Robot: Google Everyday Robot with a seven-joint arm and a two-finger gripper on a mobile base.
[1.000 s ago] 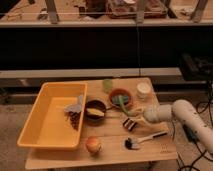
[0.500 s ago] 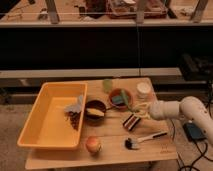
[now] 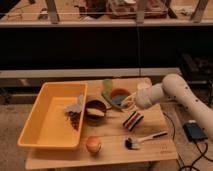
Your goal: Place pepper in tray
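Note:
The yellow tray (image 3: 47, 122) stands on the left half of the wooden table. It holds a pale crumpled item (image 3: 76, 105) and a dark bunch (image 3: 74, 119) by its right wall. My gripper (image 3: 128, 102) is at the end of the white arm (image 3: 172, 92). It is low over the right edge of a round bowl with a blue and red inside (image 3: 118, 96), which sits right of the tray. I hold the dark-green pepper; the bowl's right side is hidden by the gripper.
A brown bowl (image 3: 95, 110) sits next to the tray. A pale green cup (image 3: 107, 84) and a white cup (image 3: 143, 87) stand at the back. A striped dark block (image 3: 133, 120), a brush (image 3: 145, 138) and a red-yellow fruit (image 3: 93, 145) lie towards the front.
The arm has swung left and towards the back, from the table's right edge near the striped block to the blue and red bowl. The dark-green pepper has moved with the gripper; the other objects on the table have not moved.

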